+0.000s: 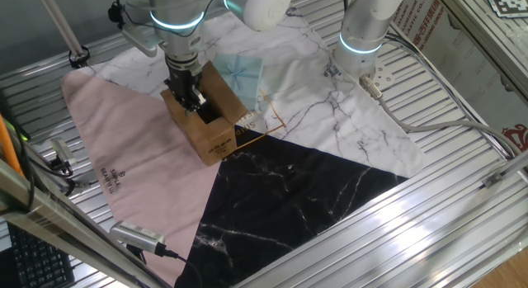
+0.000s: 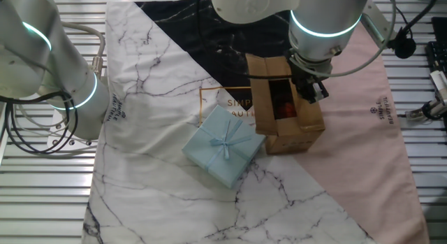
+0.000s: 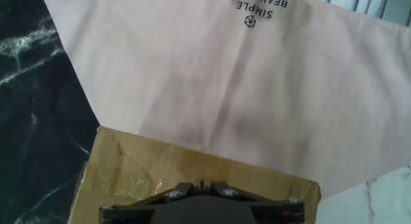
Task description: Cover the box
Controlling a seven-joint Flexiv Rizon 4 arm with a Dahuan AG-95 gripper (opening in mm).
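Lab: slatted alu bench (image 1: 462, 197), robot arm (image 2: 49, 69).

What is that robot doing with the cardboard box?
The robot's pincer is right at the open top of the brown box, working on its flaps. The box is still partly open, with something reddish inside. It sits on a pink, black and marble cloth, beside a pale blue gift box.
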